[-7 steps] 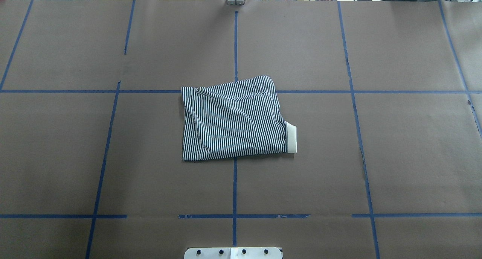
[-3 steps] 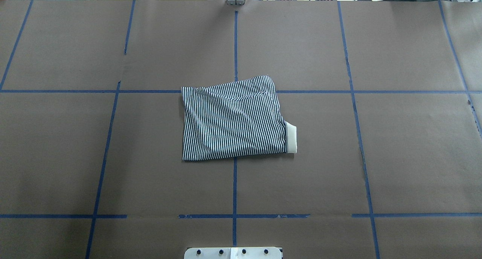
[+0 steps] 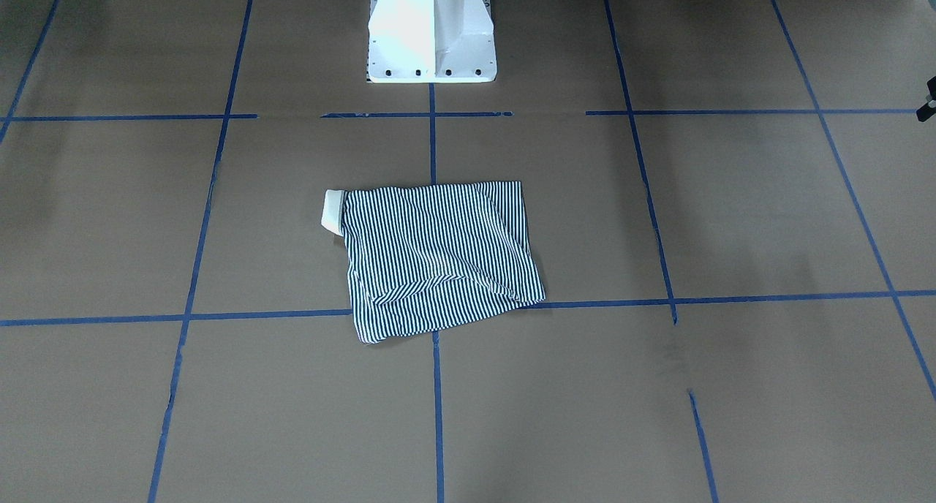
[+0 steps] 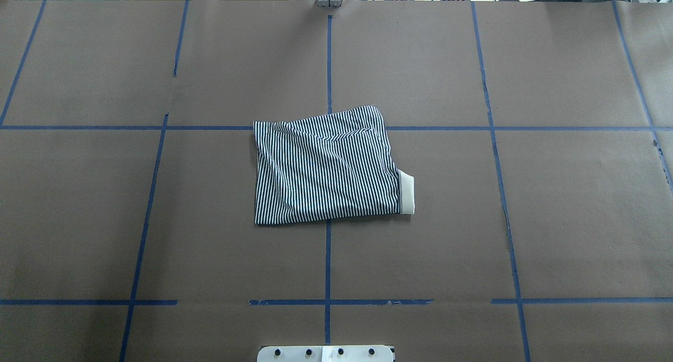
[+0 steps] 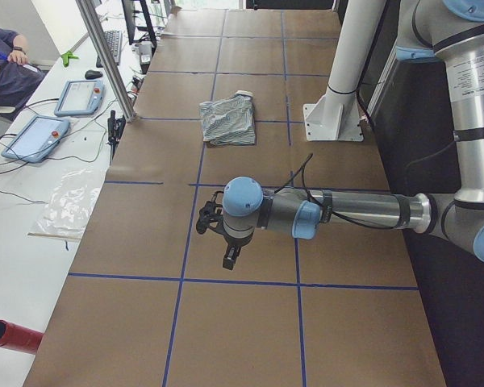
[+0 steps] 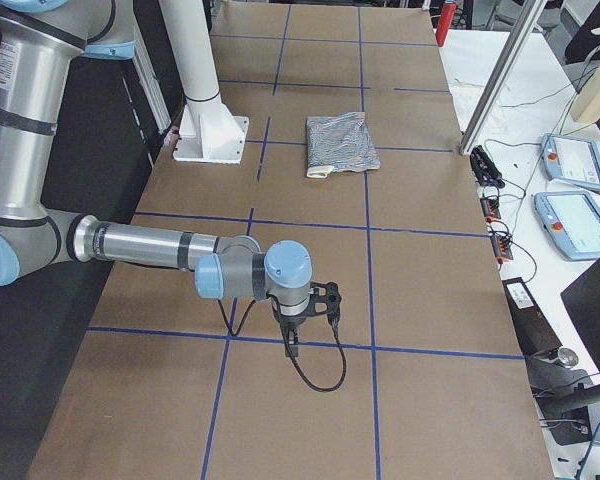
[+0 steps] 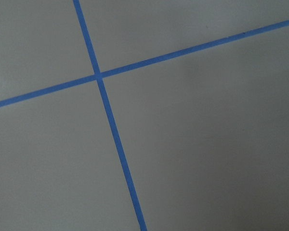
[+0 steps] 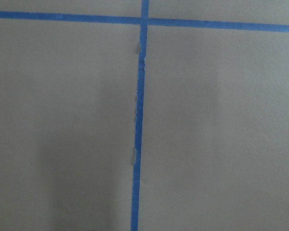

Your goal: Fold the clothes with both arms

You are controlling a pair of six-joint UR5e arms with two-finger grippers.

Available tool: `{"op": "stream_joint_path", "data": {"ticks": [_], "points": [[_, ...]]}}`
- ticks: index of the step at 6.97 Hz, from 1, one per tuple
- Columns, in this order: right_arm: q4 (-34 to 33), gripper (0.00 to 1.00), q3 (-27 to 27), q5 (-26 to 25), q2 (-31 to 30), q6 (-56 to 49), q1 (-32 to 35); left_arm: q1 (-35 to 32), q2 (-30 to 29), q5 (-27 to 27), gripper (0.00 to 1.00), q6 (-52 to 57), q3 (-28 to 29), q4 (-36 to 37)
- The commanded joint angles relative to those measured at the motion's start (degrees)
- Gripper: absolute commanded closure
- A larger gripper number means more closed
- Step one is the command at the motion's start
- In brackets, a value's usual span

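exterior left: jaws of left arm [image 5: 347, 214] above paper [image 5: 250, 322], right arm [image 6: 150, 248] likewise; cannot tell their spread.

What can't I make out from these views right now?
- Shirt: underlayers hidden by its folded top layer.
- Collar: only one end shows; the rest is under the shirt.
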Motion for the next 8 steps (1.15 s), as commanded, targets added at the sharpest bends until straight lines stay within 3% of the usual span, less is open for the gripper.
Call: {"op": "stream_joint_path", "data": {"ticks": [1,8], "points": [[-0.73,0.0,1.22,-0.04,0.66,2.07,-0.35,-0.04,0.83,0.34,0.0,0.05,0.0,-0.09],[-0.21,0.0,1.48,0.04,0.14,1.1,-0.44,-0.65,1.62,4.28,0.0,0.31,-0.79,-0.26]]}}
